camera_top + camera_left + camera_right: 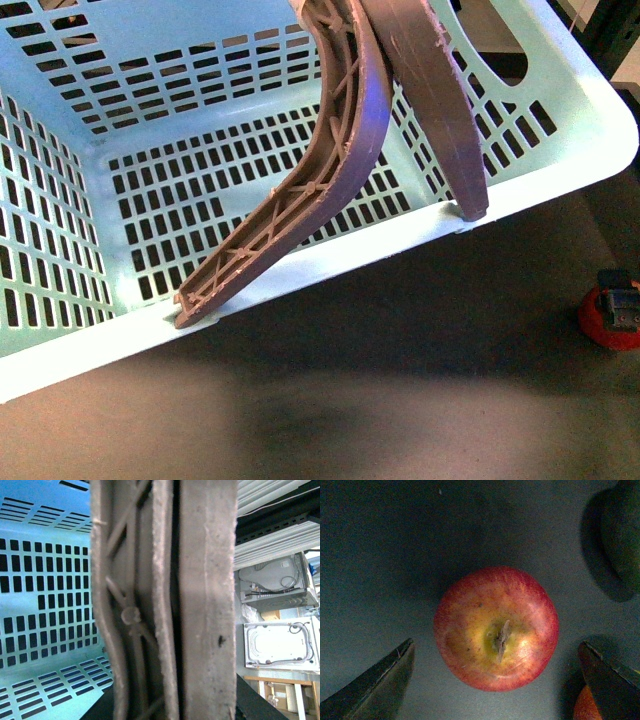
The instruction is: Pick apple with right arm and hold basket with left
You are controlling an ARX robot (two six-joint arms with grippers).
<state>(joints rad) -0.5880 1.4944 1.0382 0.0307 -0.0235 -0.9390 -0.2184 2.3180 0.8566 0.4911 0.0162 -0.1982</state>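
Apple (496, 628) sat on the counter (380, 555) between the spread right pincer (496, 644) fingers; basket (300, 275) handles (345, 150) stood raised together, left pincer's grip impossible to tell

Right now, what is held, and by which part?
Right gripper open astride the apple, not gripping. Left gripper partly seen; basket handles stand raised together, probably held there.

Two brown handles (200, 605) side by side up close, slotted blue basket (45, 605) behind, white appliances (280, 645) beyond.
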